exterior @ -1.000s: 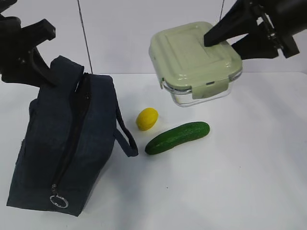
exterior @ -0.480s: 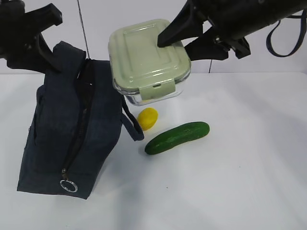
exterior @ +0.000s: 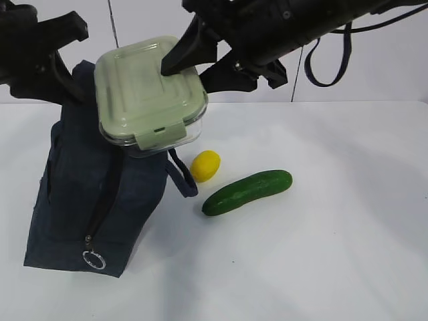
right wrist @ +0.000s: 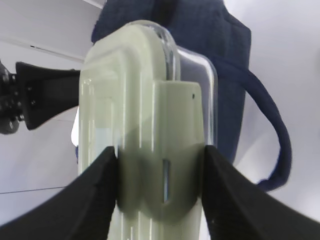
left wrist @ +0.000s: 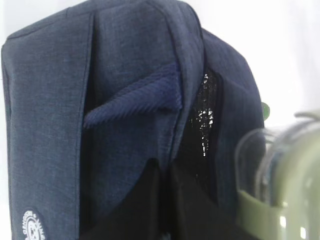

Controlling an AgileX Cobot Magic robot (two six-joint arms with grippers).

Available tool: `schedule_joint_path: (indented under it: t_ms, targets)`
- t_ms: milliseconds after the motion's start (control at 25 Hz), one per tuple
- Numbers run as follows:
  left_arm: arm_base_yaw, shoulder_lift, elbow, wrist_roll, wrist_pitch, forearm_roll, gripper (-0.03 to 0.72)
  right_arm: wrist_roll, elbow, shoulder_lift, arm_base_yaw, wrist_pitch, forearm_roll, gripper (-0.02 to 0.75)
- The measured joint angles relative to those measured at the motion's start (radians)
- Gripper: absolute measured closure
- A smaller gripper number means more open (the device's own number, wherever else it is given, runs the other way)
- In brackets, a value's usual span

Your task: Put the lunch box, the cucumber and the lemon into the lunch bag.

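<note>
1. Carried leftward from above the cucumber (exterior: 247,192), the lunch box (exterior: 148,90) now hangs over the lunch bag (exterior: 93,194), whose top has been lifted upright.
2. Right gripper (exterior: 194,63) clamps the box by lid and base; the glass looks heavy, slick and breakable, so a grip across the latched edge suits.
3. Left gripper (exterior: 57,63) is clenched on the bag's soft fabric at its far top.
4. Lemon (exterior: 205,165) lies beside the cucumber on the table (exterior: 348,234), right of the bag.

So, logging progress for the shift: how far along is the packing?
Nothing is in the lunch bag yet. The right gripper holds the lunch box over it while the left gripper pinches the bag's top. The lemon and cucumber remain on the table.
</note>
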Motion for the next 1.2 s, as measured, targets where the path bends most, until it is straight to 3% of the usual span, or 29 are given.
schedule_joint_path:
  t_ms: [360, 760, 1200]
  targets:
    - [0.000, 0.002, 0.000, -0.001, -0.011, 0.000, 0.692, 0.015, -0.021, 0.094, 0.017, -0.066, -0.039, 0.350]
    - [-0.014, 0.003, 0.000, -0.001, -0.099, -0.115, 0.692, 0.015, -0.026, 0.154, 0.053, -0.186, -0.058, 0.350]
    - [-0.035, 0.004, 0.000, -0.001, -0.164, -0.140, 0.693, -0.003, -0.026, 0.219, 0.124, -0.262, 0.055, 0.350]
